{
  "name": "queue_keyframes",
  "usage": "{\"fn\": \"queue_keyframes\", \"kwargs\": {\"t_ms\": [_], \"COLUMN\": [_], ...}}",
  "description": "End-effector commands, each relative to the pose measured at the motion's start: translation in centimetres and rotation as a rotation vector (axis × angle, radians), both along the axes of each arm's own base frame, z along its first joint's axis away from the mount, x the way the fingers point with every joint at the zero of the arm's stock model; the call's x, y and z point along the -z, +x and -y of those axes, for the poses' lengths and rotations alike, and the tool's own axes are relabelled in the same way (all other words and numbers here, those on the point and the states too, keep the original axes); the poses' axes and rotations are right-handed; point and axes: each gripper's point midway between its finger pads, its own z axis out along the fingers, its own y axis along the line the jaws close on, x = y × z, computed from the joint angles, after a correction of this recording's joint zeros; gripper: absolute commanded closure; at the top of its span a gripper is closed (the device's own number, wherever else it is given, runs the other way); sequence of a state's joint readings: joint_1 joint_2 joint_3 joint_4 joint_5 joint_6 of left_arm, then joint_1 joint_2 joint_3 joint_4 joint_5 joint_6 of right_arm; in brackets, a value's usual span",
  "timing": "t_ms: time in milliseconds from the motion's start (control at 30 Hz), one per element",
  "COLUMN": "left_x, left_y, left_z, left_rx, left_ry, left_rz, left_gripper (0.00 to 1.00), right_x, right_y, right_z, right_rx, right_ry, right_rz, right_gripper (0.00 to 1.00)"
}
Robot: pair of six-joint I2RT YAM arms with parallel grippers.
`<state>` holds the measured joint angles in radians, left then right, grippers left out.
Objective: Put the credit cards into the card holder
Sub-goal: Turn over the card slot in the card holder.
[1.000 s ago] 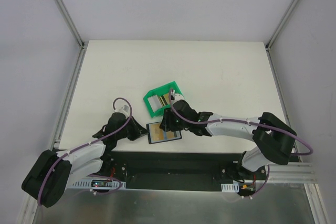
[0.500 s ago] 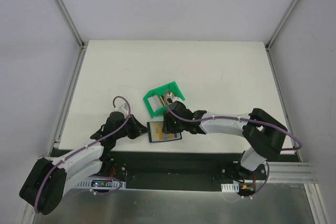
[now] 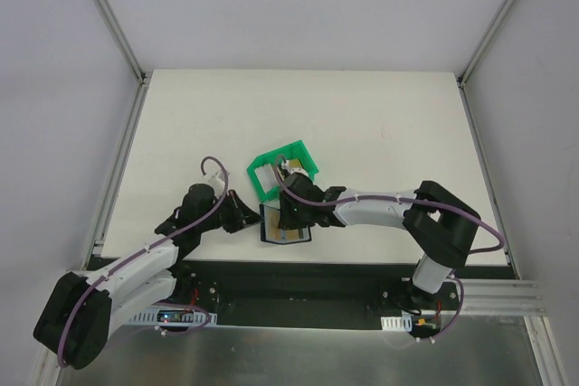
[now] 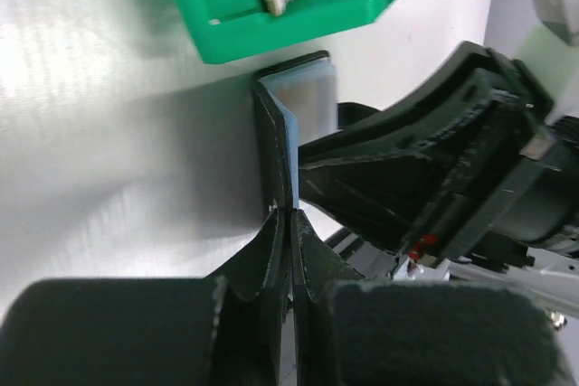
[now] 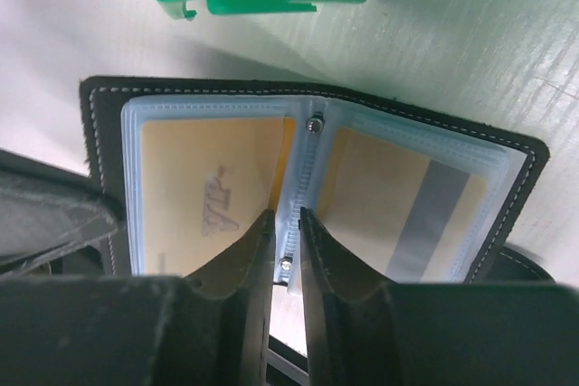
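My left gripper (image 4: 291,214) was fully closed on one edge of the card holder (image 5: 101,133), which was open on the table (image 3: 380,133) just beside the green bin (image 3: 282,167). My right gripper (image 5: 288,219) was pinched narrowly on its centre seam. Two credit cards (image 5: 208,174) sat in its sleeves.

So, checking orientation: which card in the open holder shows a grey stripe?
The striped card, in the right half of the card holder in the right wrist view; the lettered card has none.
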<state>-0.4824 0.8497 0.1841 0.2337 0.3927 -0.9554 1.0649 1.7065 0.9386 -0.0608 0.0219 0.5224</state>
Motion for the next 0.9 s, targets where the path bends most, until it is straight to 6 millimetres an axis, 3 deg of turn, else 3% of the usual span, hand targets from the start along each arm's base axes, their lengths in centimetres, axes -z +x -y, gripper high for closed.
{"fn": "queue_keyframes", "kwargs": {"t_ms": [0,200,333,633,733,867], "left_x": [-3.6,-4.5,-3.4,-0.3,0.1,0.7], "left_y": [0.4,-0.3,-0.8,-0.3,-0.3,-0.5], "left_z": [1.8,4.5,6.0,4.3,4.0,3.1], "left_rx": [0.115,0.233,0.279,0.126,0.112,0.076], "left_ry": [-0.071,-0.099,-0.07,0.004,0.015,0.04], "left_rz": [0.097,0.106,0.059,-0.017,-0.02,-0.024], "left_gripper": [1.0,1.0,1.0,1.0,1.0,1.0], "right_x": [-0.2,-0.6,-1.5,-5.5,-6.3,-5.8], "right_y": [-0.2,-0.6,0.3,2.4,2.1,1.1], "right_z": [-0.3,-0.7,1.0,6.6,6.0,4.3], "right_rx": [-0.009,-0.029,0.028,0.185,0.162,0.134], "right_ry": [-0.011,0.019,0.007,-0.056,0.004,0.072], "right_rz": [-0.017,-0.024,0.049,0.238,0.24,0.167], "right_gripper": [0.81,0.82,0.82,0.74,0.71,0.71]}}
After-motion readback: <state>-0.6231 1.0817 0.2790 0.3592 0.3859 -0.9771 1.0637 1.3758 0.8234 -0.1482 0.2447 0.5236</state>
